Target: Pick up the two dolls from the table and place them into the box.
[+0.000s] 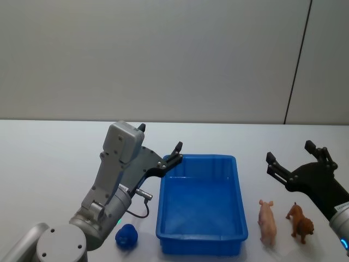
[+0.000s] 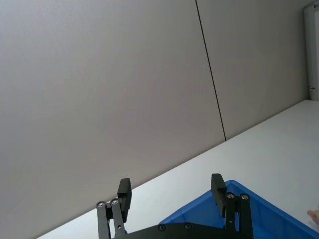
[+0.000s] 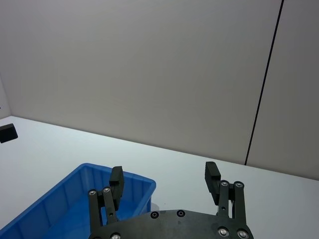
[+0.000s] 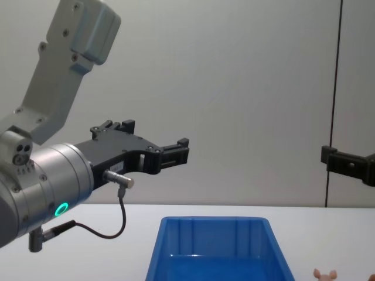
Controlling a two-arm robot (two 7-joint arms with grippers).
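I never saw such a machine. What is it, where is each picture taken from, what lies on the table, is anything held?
It is a two-armed robot. One picture looks down from its head, one forward from its chest, one from each wrist. On the plain white table: a bright-blue plastic bin, a fuzzy dark-blue ball toy, a pale pink toy animal, a brown toy animal. The left gripper, at the bin's left side, and right gripper, at its right, are open and empty.
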